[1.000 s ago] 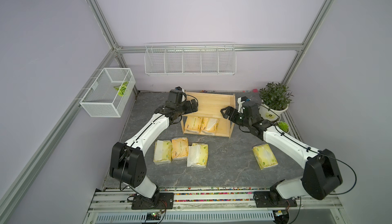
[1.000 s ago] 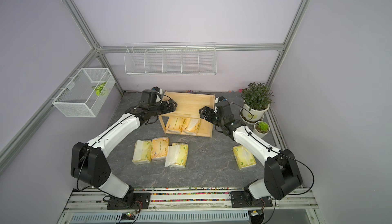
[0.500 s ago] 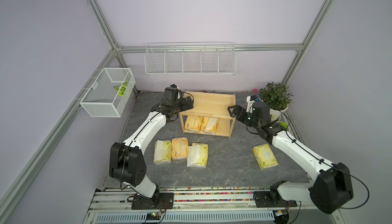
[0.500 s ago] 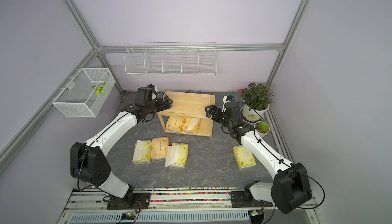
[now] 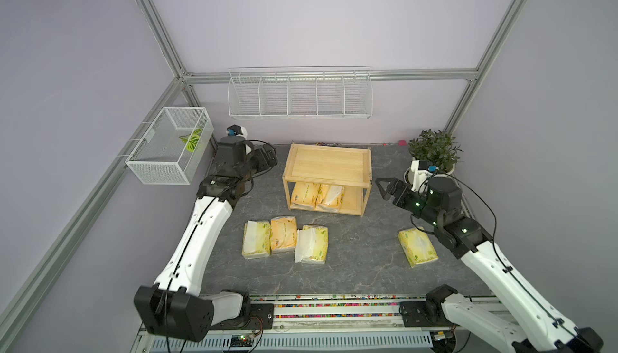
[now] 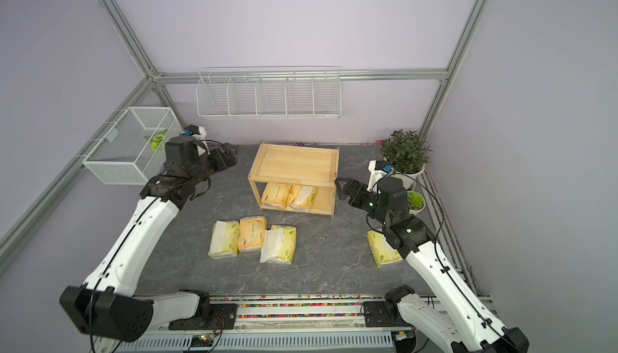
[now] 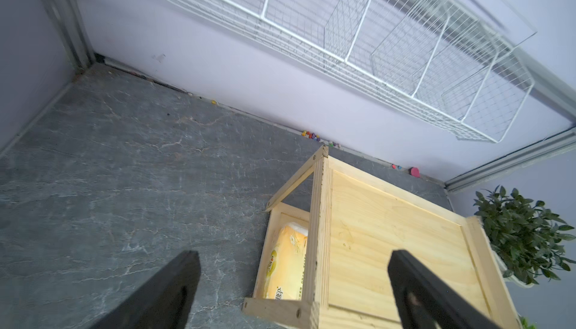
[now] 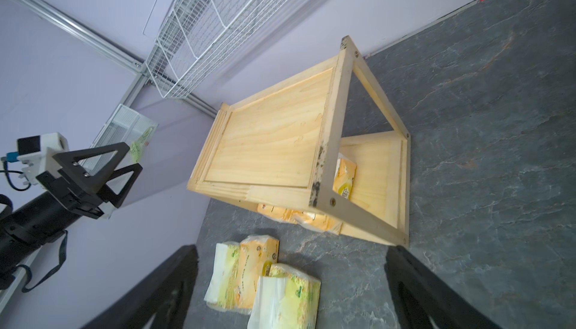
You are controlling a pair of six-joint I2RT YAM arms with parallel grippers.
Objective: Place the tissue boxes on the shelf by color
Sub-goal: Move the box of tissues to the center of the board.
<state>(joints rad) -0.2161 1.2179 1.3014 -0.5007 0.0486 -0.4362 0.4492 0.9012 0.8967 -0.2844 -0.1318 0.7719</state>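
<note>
Honestly, left fingers (image 7: 168, 290) and right fingers (image 8: 168, 293) both hung wide open and empty, either side of the shelf (image 5: 327, 164). Lone pale-green pack (image 5: 416, 249) sat lower right on the table (image 5: 361, 241), long axis roughly up-down in frame, tucked under the right arm (image 5: 495, 267) behind its fingers, so right's closer.

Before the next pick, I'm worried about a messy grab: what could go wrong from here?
The orange pack on the table lies tight between two pale packs; jaws closing on it may drag a neighbour. White tissue hangs loose from the pale pack on its right and could snag. Two orange packs already fill most of the shelf's lower tier, so a third may jam going in.
</note>
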